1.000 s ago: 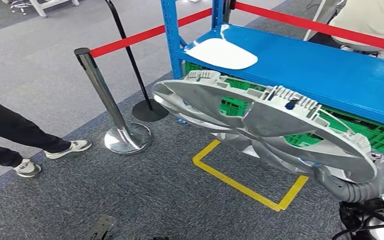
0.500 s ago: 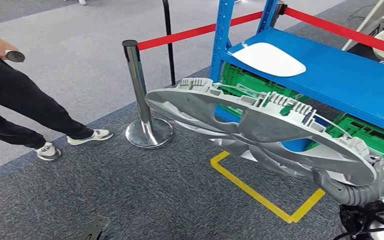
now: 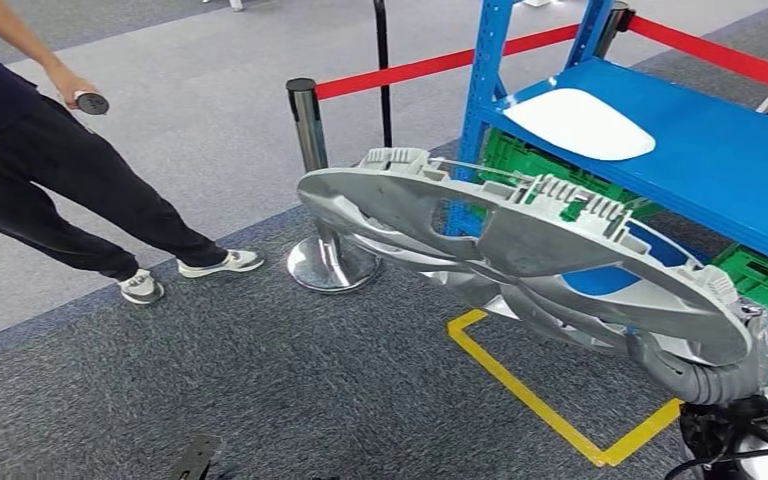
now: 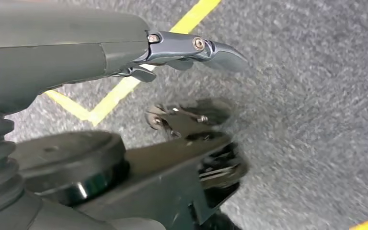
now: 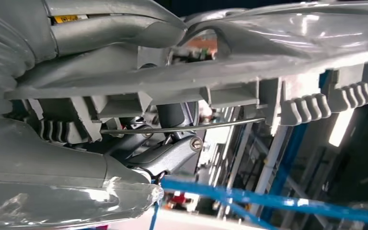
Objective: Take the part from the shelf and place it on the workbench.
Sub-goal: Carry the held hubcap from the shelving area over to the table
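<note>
Grey carpet filled the lower frame, with a yellow taped outline at lower centre-right. You had the part, a large silver ring-shaped casting with ribs and tabs on its rim, already off the blue shelf and carried in the air across the middle of the frame. Its long axis ran from upper centre-left down to the lower right, where the rim met the right hand. From the right wrist view you could see the right hand's grey thumb laid over the part's rim and darker fingers beneath it, so it gripped the part from that end. The far end hung free, well apart from any support.

In the left wrist view the left hand hung over the carpet with nothing in it; a dark finger reached out, though you could not tell how far the rest were spread.

Behind the part, a white oval panel lay on the shelf top and green crates sat below. A chrome stanchion with a red belt stood just left of the shelf, and a person stood at upper left, holding a small dark object.

No workbench appeared, so you likely needed to turn further, minding the free end near the stanchion.
</note>
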